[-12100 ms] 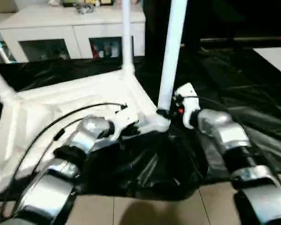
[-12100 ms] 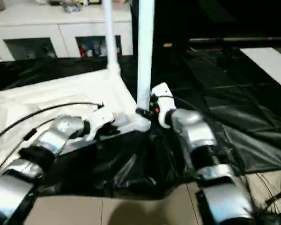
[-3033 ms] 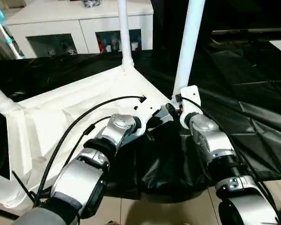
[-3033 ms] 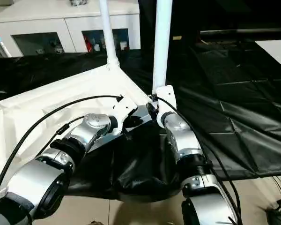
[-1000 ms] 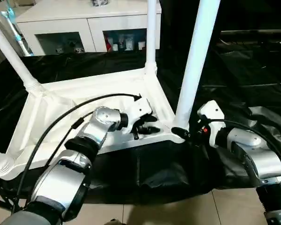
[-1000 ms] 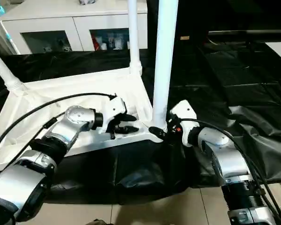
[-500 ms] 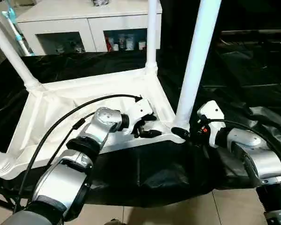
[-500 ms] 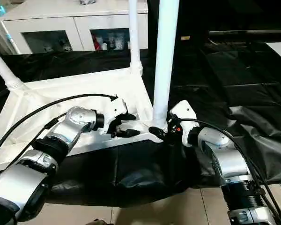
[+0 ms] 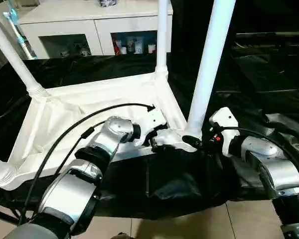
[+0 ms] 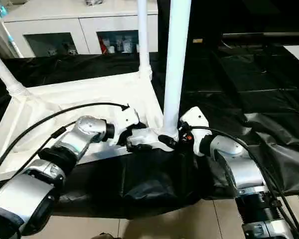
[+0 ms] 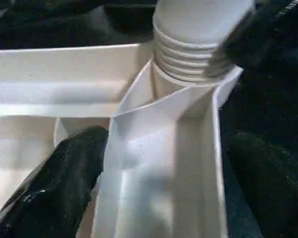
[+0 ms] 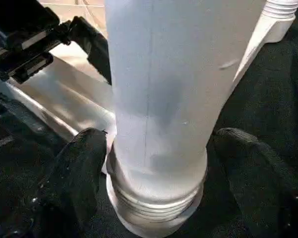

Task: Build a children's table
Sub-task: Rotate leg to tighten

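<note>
Hands flank near leg (image 9: 205,74): left hand (image 9: 157,141) open, right hand (image 12: 154,163) clasping it.

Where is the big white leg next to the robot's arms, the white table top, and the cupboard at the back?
big white leg (image 9: 208,74), left eye view, middle of its tube
table top (image 9: 65,117), left eye view, bare inner panel
cupboard (image 9: 102,25), left eye view, front frame

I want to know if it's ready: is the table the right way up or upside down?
Upside down. The white plastic table top lies on the black cover, and its white tube legs point up.
</note>
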`<state>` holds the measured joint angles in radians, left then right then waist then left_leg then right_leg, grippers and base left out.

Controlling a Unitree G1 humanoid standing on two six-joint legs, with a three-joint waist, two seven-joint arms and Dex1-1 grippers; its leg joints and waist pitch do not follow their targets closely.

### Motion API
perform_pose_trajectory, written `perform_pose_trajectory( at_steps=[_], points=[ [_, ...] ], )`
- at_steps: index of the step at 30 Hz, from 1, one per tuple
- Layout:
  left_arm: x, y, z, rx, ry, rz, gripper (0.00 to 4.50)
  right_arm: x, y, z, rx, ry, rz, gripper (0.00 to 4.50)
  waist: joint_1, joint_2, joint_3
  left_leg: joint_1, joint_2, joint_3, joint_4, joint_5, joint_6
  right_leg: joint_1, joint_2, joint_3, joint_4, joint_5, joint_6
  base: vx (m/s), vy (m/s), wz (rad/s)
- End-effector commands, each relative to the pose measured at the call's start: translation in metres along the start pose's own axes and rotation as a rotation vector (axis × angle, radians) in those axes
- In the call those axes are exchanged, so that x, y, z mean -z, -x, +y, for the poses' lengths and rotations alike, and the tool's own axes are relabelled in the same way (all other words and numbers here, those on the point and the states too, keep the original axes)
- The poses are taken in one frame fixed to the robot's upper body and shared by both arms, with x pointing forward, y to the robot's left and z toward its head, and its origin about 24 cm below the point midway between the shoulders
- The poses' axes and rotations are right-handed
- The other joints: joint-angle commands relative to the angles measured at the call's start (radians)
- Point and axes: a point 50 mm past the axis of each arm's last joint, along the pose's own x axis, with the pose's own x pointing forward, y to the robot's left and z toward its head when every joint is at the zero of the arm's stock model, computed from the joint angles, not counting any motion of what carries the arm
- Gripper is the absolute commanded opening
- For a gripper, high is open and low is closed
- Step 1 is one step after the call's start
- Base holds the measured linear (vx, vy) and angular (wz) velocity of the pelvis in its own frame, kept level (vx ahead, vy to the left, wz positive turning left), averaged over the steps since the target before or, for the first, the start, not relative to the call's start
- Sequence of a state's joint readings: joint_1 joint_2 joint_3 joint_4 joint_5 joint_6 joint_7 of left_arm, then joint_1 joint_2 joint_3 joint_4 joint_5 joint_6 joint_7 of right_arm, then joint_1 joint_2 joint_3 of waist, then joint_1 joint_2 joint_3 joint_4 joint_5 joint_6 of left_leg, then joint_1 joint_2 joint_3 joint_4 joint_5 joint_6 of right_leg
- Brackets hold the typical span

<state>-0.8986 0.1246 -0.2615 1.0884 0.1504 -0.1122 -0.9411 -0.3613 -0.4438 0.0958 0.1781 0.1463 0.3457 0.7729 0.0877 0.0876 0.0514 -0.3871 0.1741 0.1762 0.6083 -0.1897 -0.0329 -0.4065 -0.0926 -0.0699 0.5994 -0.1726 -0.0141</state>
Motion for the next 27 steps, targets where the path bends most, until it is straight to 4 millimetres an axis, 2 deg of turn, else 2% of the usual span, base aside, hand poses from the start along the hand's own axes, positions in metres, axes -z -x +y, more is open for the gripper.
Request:
perform_pose_trajectory(
  at_steps=[1, 7, 11, 18, 20, 23, 27],
  points=[
    [-0.002, 0.004, 0.007, -0.038, -0.023, 0.031, 4.45, -0.002, -0.001, 0.002, -0.01, 0.009, -0.004, 3.8, -0.001, -0.018, -0.08, 0.011, 0.044, -0.017, -0.06, -0.105, 0.113, 0.065, -0.057, 0.034, -0.061, -0.095, -0.241, 0.0, 0.0, 0.0],
    [0.0, 0.005, 0.008, -0.033, -0.023, 0.049, 4.45, -0.001, -0.001, 0.003, -0.012, 0.01, 0.0, 3.8, -0.001, -0.021, -0.08, 0.011, 0.043, -0.016, -0.06, -0.106, 0.117, 0.065, -0.058, 0.034, -0.062, -0.098, -0.246, 0.0, 0.0, 0.0],
    [0.007, 0.004, 0.001, 0.033, 0.007, 0.071, 4.45, -0.002, -0.001, 0.002, -0.012, 0.011, -0.001, 3.8, -0.001, -0.02, -0.08, 0.01, 0.044, -0.017, -0.06, -0.102, 0.116, 0.065, -0.058, 0.034, -0.062, -0.099, -0.244, 0.0, 0.0, 0.0],
    [0.01, 0.003, -0.001, 0.061, 0.035, 0.072, 4.45, -0.002, -0.002, 0.002, -0.012, 0.014, -0.002, 3.8, -0.001, -0.02, -0.08, 0.01, 0.044, -0.016, -0.06, -0.102, 0.119, 0.066, -0.059, 0.034, -0.06, -0.089, -0.252, 0.0, 0.0, 0.0],
    [0.008, 0.003, -0.005, 0.119, 0.028, 0.031, 4.45, -0.002, -0.001, 0.001, -0.012, 0.015, 0.0, 3.8, 0.0, -0.023, -0.079, 0.011, 0.044, -0.016, -0.06, -0.103, 0.12, 0.064, -0.059, 0.034, -0.061, -0.099, -0.25, 0.0, 0.0, 0.0],
    [0.008, 0.003, -0.009, 0.166, 0.006, 0.001, 4.45, -0.002, -0.001, 0.001, -0.013, 0.016, 0.001, 3.8, 0.001, -0.019, -0.08, 0.011, 0.045, -0.016, -0.06, -0.1, 0.121, 0.064, -0.059, 0.034, -0.061, -0.1, -0.248, 0.0, 0.0, 0.0],
    [0.016, 0.004, -0.01, 0.178, -0.025, 0.084, 4.45, -0.003, -0.001, 0.0, -0.011, 0.019, 0.001, 3.8, 0.001, -0.016, -0.08, 0.011, 0.046, -0.017, -0.06, -0.102, 0.123, 0.065, -0.06, 0.034, -0.058, -0.072, -0.256, 0.0, 0.0, 0.0]
  ],
)
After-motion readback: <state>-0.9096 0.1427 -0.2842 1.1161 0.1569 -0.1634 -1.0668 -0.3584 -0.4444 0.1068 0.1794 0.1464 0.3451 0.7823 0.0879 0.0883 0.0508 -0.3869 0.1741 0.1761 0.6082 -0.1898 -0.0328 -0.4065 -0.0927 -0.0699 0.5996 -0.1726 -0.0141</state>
